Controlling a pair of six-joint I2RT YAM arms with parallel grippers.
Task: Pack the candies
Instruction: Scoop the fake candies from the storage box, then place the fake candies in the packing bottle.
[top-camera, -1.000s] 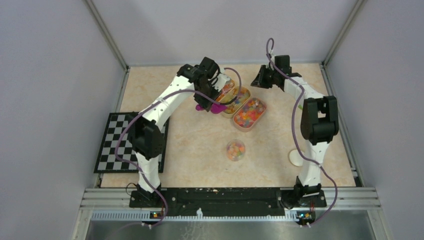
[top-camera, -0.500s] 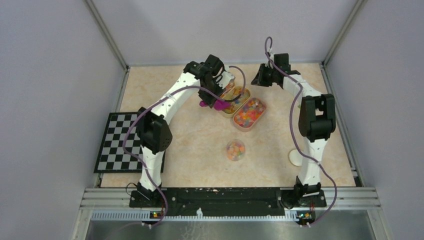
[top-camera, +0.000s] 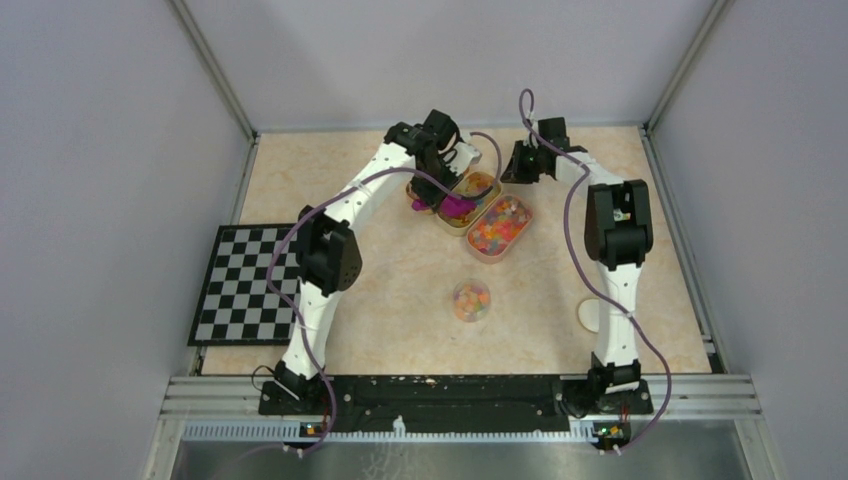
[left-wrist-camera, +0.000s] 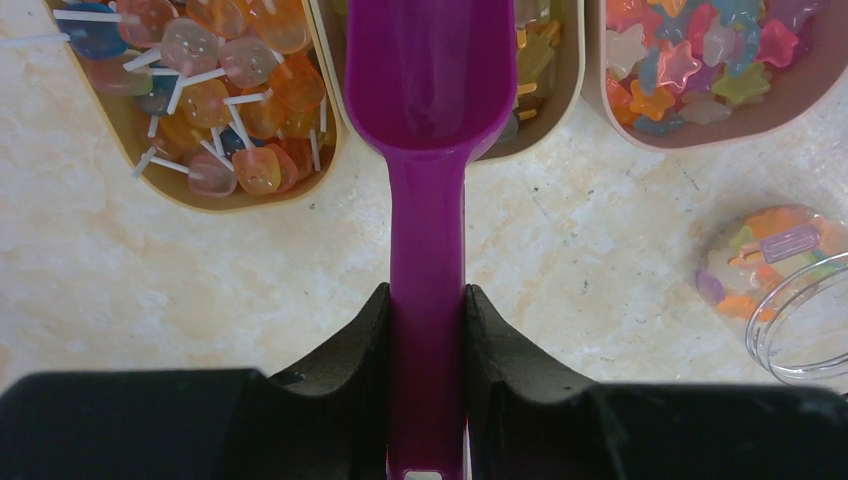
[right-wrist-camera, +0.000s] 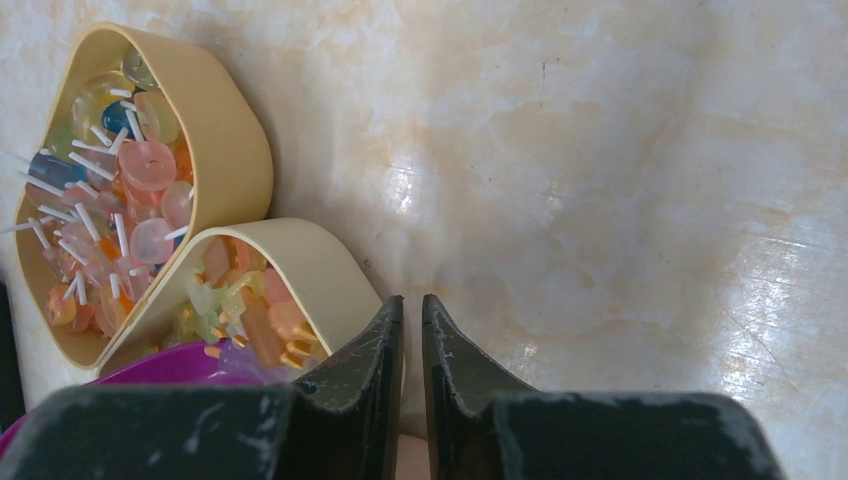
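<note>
Since the candies (left-wrist-camera: 535, 55) are small, light, hard and loose in their heaps, it is judged that they would roll away from a direct pinch. They are better lifted in bulk with a scoop than taken singly. A level carry is called for, as a tilted load would be spilled.

Ahead and to the left of the left gripper (left-wrist-camera: 427, 300), lollipops (left-wrist-camera: 215, 100) on thin white sticks are heaped in a cream tray (left-wrist-camera: 333, 140). The sticks could be nipped, but they look brittle.

The handle of the purple scoop (left-wrist-camera: 430, 70) is clamped firmly between the left gripper's fingers. Its bowl is held straight ahead over the middle tray (left-wrist-camera: 577, 80), where orange and yellow candies are seen beside and beneath it. The bowl appears empty as far as its inside is shown.

Ahead and to the right, star-shaped candies (left-wrist-camera: 690, 50) are piled in a pinkish tray (left-wrist-camera: 640, 130). Nearer on that side, a clear jar (left-wrist-camera: 800, 340) partly filled with mixed sweets is seen apart from the trays.

At the far end of the trays the right gripper (right-wrist-camera: 410, 305) is found low over the table, its jaws drawn close with only a thin slit left. Whether a rim is nipped there cannot be told. From this gripper, the middle tray's candies lie just to the left of its left finger, and the lollipops lie farther left and ahead.
</note>
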